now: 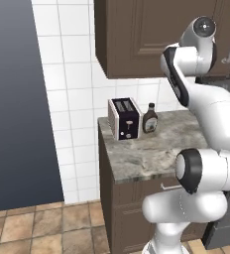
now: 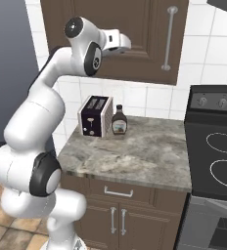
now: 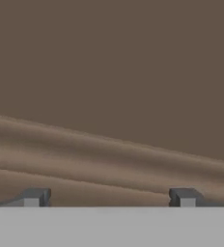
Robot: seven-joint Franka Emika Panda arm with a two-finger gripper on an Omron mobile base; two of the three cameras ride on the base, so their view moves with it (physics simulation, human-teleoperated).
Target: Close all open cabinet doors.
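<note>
Fingertips (image 3: 33, 197) of the two-finger gripper (image 3: 109, 198) are seen standing well apart with nothing between them, pressed close against the dark brown wooden cabinet door (image 2: 135, 34) with its recessed panel; the moulded edge of that panel is seen slanting just ahead of them. The open spread is judged to be held so that the hand can push flat on the wood rather than grasp it.

From the right base camera, the hand is placed on the door face to the left of the door's vertical silver bar handle (image 2: 169, 38); the door appears nearly flush with its cupboard, though a small remaining gap cannot be ruled out.

Below the door, a black-and-white two-slot toaster (image 2: 95, 116) and a brown sauce bottle (image 2: 119, 120) are set on the speckled grey stone counter (image 2: 135, 156), with a black electric stove (image 2: 215, 141) beside the counter, to the door's lower right.
</note>
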